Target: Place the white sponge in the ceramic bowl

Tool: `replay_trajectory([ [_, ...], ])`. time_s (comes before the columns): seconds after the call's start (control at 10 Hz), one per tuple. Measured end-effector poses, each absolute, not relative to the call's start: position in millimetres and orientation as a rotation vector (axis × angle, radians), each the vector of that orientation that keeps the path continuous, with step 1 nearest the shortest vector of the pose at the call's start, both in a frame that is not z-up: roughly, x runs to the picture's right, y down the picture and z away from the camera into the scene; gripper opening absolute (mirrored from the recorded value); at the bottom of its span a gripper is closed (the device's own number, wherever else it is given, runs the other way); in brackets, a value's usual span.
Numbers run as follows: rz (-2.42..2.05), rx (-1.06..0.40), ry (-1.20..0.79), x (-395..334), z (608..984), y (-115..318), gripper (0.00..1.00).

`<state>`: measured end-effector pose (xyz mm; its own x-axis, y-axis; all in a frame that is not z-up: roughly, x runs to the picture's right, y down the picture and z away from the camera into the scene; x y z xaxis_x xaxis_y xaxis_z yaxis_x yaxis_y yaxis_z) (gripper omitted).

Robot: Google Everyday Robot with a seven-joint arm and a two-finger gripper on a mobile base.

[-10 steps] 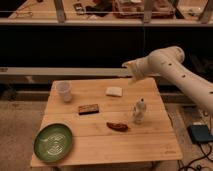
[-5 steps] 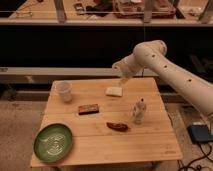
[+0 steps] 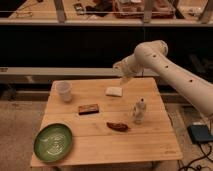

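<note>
The hand (image 3: 124, 79) hovers just over the white sponge (image 3: 114, 91), standing open with nothing in it. The sponge lies far on the surface (image 3: 145, 145); the ceramic bowl (image 3: 53, 142) sits near left.

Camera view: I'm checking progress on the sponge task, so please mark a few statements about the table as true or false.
1. The white sponge lies on the table, outside the ceramic bowl. True.
2. The gripper holds the sponge. False: it hovers just above the sponge's far edge and holds nothing.
3. The bowl sits near the table's front corner, on the left of the view. True.
4. The plastic cup lies tipped over. False: it stands upright near the back of the table.
5. The brown block is inside the bowl. False: it lies on the bare wood.
</note>
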<state>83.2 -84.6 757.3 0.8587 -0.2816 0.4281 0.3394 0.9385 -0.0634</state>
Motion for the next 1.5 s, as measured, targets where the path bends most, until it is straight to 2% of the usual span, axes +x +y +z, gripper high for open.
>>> replay_trajectory([
  [0.2,-0.326,-0.141,-0.43,81,759,-85,0.62],
  [0.8,-0.309,-0.261,-0.369,62,850,-59,0.62],
  [1.5,-0.348,-0.406,-0.258,62,914,-48,0.62],
])
